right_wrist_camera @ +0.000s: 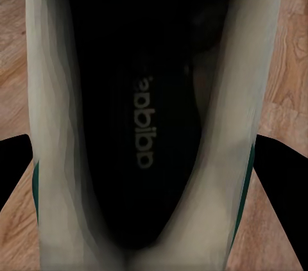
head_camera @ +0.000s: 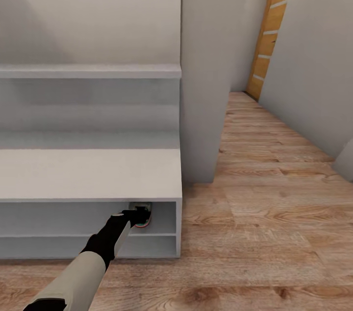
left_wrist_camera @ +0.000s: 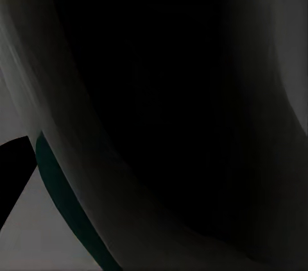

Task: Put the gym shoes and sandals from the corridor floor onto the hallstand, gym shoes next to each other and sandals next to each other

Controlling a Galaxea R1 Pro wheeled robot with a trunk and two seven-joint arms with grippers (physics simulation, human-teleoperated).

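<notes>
Your left gripper [head_camera: 139, 214] is already inside the hallstand [head_camera: 88, 174], upper tier, near its right end wall, holding a gym shoe [head_camera: 142, 220] w/ toe pointing deeper in, long axis front-to-back. The shoe looks just above the shelf board, so the release probably needs only a small drop.

Right wrist view: a second gym shoe [right_wrist_camera: 154, 123] hangs over the corridor floor [right_wrist_camera: 292, 59], black insole w/ logo, cream sides, green stripe edge. The right gripper's fingers flank it, so it seems gripped. I can't see how far it is from the hallstand.
</notes>
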